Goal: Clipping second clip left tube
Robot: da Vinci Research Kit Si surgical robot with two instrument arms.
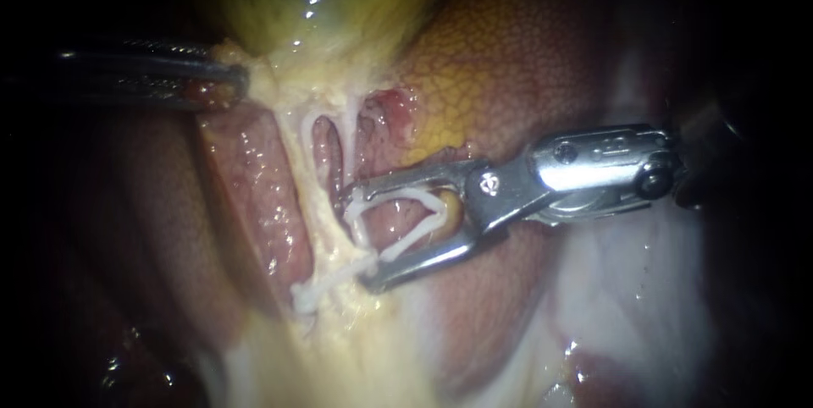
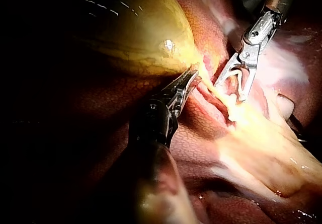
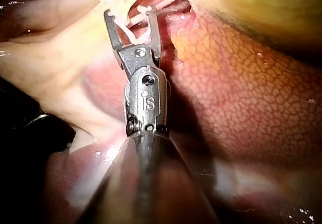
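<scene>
Holding the gallbladder (image 1: 322,2) taut with the left instrument (image 1: 233,82), jaws pinching its neck, slide the right instrument (image 1: 360,239), spread jaws cradling an open clip (image 1: 413,234), across the left tube (image 1: 315,179) at their tips, beside the seated clip (image 1: 326,285).

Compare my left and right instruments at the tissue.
The left instrument looks dark, the right instrument bright silver. The left instrument's jaws are closed on pale tissue at the base of the gallbladder. The right instrument's jaws stand wide apart, holding a white clip. Both are slender shafts ending in two jaws.
</scene>
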